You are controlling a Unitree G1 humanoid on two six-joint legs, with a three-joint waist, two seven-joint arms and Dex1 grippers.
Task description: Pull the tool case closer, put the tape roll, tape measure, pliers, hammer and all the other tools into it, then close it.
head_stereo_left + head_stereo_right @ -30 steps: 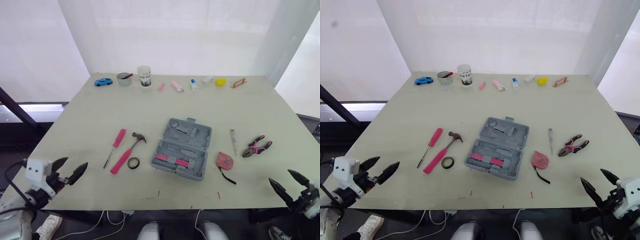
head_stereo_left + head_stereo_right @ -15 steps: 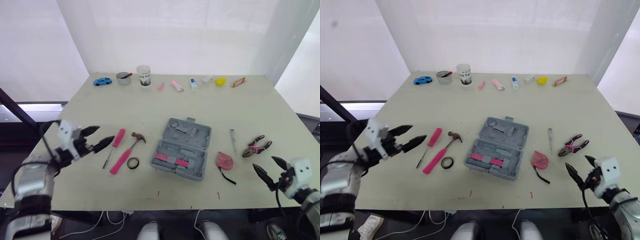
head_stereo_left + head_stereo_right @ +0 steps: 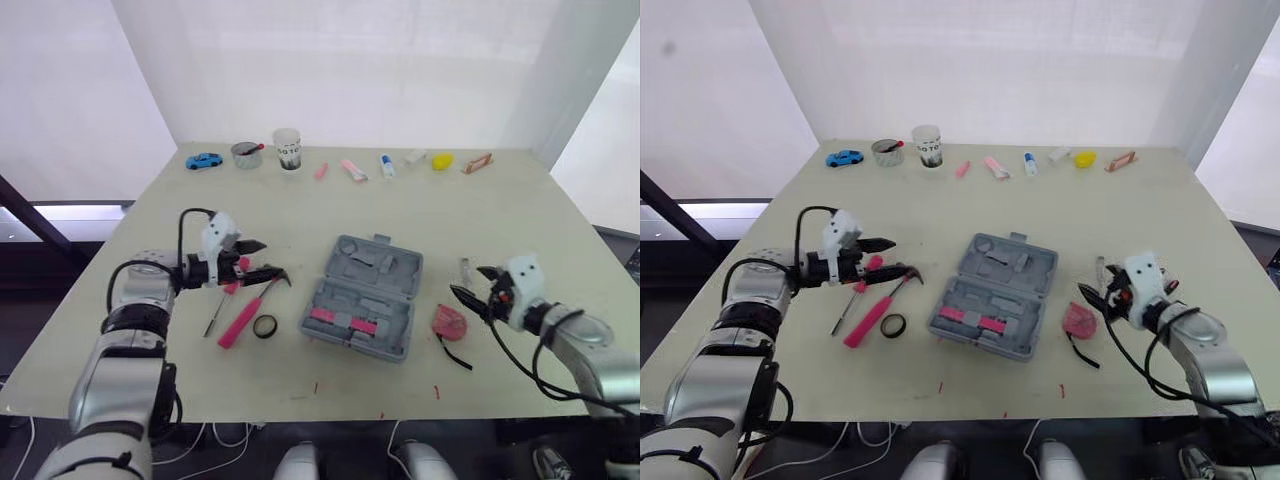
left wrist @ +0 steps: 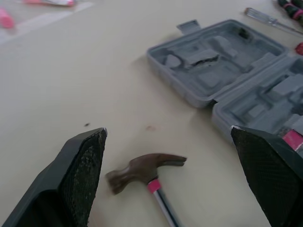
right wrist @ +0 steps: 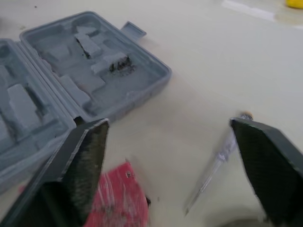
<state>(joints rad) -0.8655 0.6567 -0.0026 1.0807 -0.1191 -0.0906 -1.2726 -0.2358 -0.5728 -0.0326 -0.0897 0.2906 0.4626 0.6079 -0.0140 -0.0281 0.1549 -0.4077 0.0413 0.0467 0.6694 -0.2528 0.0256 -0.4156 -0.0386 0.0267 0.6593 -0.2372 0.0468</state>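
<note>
Left gripper [image 4: 168, 131]: fingers spread wide and empty, poised above the head of the hammer [image 3: 250, 305], just left of the tool case [image 3: 366, 296].
Right gripper [image 5: 169, 122]: equally wide and empty, low over the table [image 3: 400, 210] just right of the case, near the red tape measure [image 3: 449, 322] and a clear screwdriver [image 5: 215, 163].
Tool case: lay open and flat, grey moulded trays bare but for pink strips in the near half.
Loose tools: the tape roll [image 3: 266, 326] and a pink screwdriver [image 3: 228, 290] lay left of the case.
Progress: seemingly barely begun, with pulling, packing and closing all left.

Grey tool case [image 3: 369, 297], pink-handled hammer [image 3: 247, 307]
</note>
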